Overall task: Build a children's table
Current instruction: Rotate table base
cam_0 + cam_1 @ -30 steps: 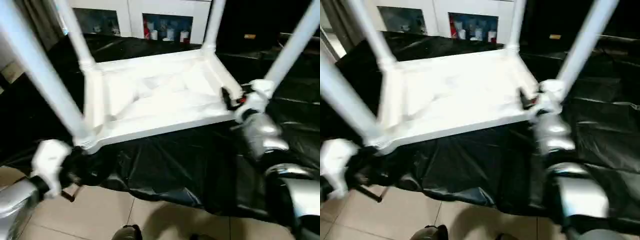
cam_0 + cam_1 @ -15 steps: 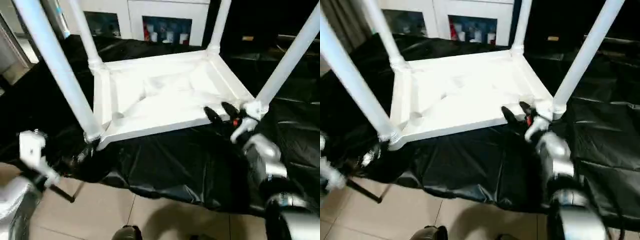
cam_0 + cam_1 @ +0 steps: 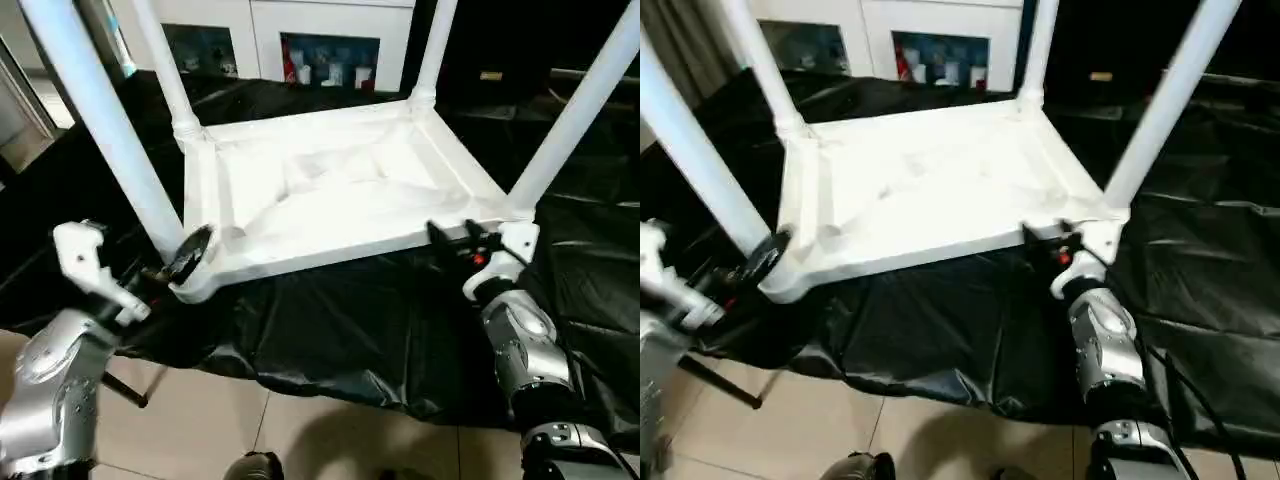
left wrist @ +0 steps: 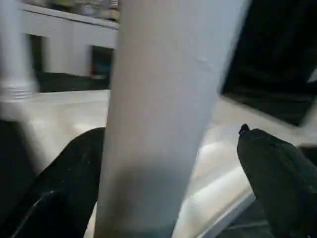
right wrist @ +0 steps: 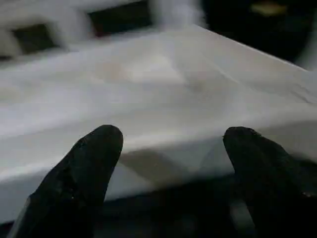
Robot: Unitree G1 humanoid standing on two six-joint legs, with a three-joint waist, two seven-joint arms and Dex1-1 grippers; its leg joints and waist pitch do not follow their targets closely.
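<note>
The white children's table (image 3: 330, 190) lies upside down on a black sheet, with its four legs standing up from the corner sockets. My left gripper (image 3: 185, 255) is open at the base of the near-left leg (image 3: 100, 120). In the left wrist view that leg (image 4: 163, 124) rises between the two black fingers (image 4: 74, 173), with a gap on one side. My right gripper (image 3: 455, 238) is open at the table's near rim, beside the near-right leg (image 3: 570, 120). In the right wrist view its fingers (image 5: 89, 163) spread wide before the rim (image 5: 163, 119).
The black sheet (image 3: 350, 320) hangs over a low platform down to the tiled floor (image 3: 200, 420). A white glass-door cabinet (image 3: 330, 40) stands behind. A thin dark rod (image 3: 125, 385) juts out by my left forearm.
My left gripper has come in from the lower left to the near-left leg's base. My right gripper has shifted along the near rim at the right corner. The camera has barely shifted.
</note>
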